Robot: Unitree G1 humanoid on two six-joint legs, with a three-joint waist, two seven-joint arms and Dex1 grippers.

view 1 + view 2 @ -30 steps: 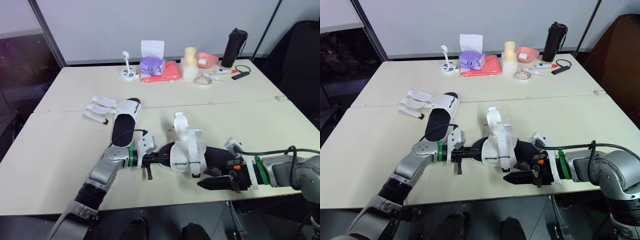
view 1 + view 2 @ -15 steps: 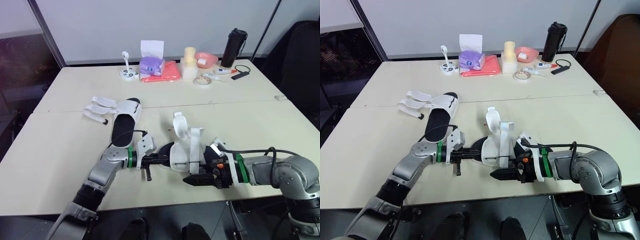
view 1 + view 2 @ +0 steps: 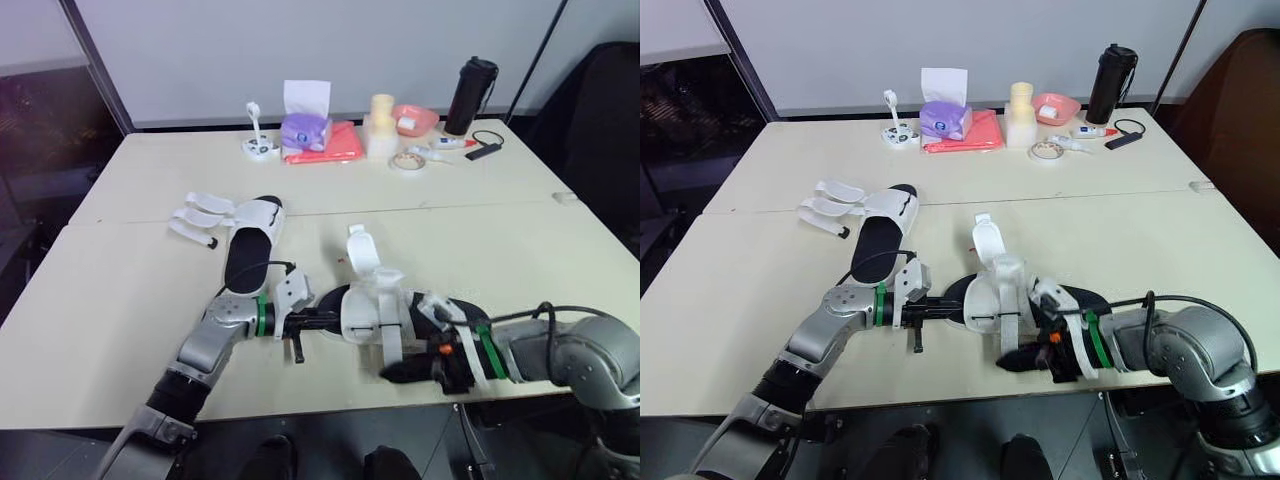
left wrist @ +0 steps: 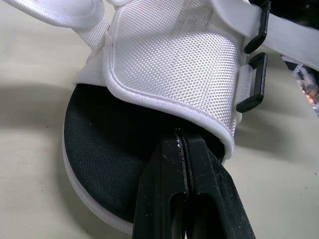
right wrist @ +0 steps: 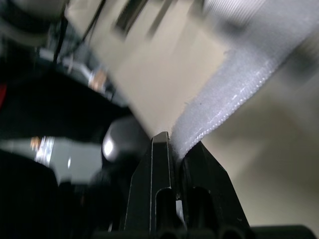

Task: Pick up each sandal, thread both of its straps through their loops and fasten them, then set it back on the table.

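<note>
Left gripper pinched shut on the near sandal, at the rounded end of its sole, low on the table; right gripper just beside it, fingers closed on a loose strap; second sandal lies well behind, untouched.

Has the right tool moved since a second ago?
Yes: the right tool shifted left, closer to the near sandal, now pinching its strap.

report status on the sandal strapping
Left end effector shut on near sandal. Right end effector shut on its strap. Second sandal flat on table, unfastened.
</note>
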